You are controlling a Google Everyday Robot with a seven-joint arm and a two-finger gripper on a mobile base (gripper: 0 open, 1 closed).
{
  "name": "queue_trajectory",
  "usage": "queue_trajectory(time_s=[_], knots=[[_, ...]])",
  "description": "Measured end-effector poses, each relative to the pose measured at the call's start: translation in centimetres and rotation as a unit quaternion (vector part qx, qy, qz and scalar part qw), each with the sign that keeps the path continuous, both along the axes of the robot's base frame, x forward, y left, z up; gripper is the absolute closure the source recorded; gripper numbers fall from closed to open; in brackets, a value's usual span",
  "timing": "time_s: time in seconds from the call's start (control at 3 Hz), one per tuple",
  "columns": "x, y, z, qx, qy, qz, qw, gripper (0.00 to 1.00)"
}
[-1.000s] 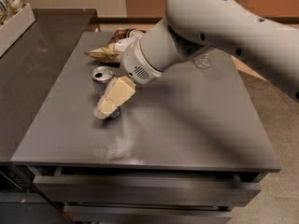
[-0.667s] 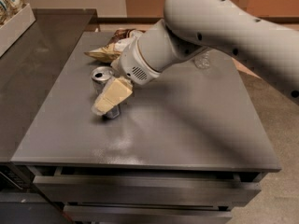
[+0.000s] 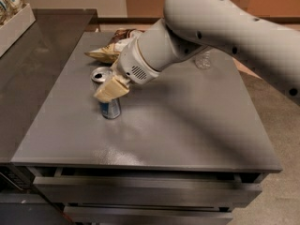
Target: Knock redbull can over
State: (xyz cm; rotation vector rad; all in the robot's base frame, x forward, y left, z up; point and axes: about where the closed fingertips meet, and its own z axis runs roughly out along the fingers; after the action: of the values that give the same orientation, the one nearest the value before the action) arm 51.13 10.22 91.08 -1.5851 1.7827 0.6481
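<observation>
The redbull can [image 3: 110, 109] is a slim silver and blue can that stands on the grey table [image 3: 187, 125] at its left side. Its pull-tab top [image 3: 101, 74] shows above the gripper and its blue base shows below. It looks upright, perhaps leaning a little. My gripper [image 3: 111, 89], cream-coloured at the end of the white arm [image 3: 211, 27], is right in front of the can's middle and hides it. It seems to touch the can.
Crumpled snack bags [image 3: 107, 54] lie behind the can at the table's back left. A clear water bottle [image 3: 203, 61] stands at the back, partly hidden by the arm. A darker counter [image 3: 33, 78] with a white tray [image 3: 16, 25] adjoins on the left.
My gripper has moved slightly up and to the left, closer against the can's middle. The can stays in place and still stands.
</observation>
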Motion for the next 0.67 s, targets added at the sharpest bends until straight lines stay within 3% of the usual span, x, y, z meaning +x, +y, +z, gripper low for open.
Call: queue_trajectory(time_s=[0.33,0.67], knots=[[0.4,-1.1,0.6,-0.01,0.003,-0.014,0.9999,0.87],[1.0,-2.9,1.6,-0.036,0.003,-0.032,0.9988,1.0]])
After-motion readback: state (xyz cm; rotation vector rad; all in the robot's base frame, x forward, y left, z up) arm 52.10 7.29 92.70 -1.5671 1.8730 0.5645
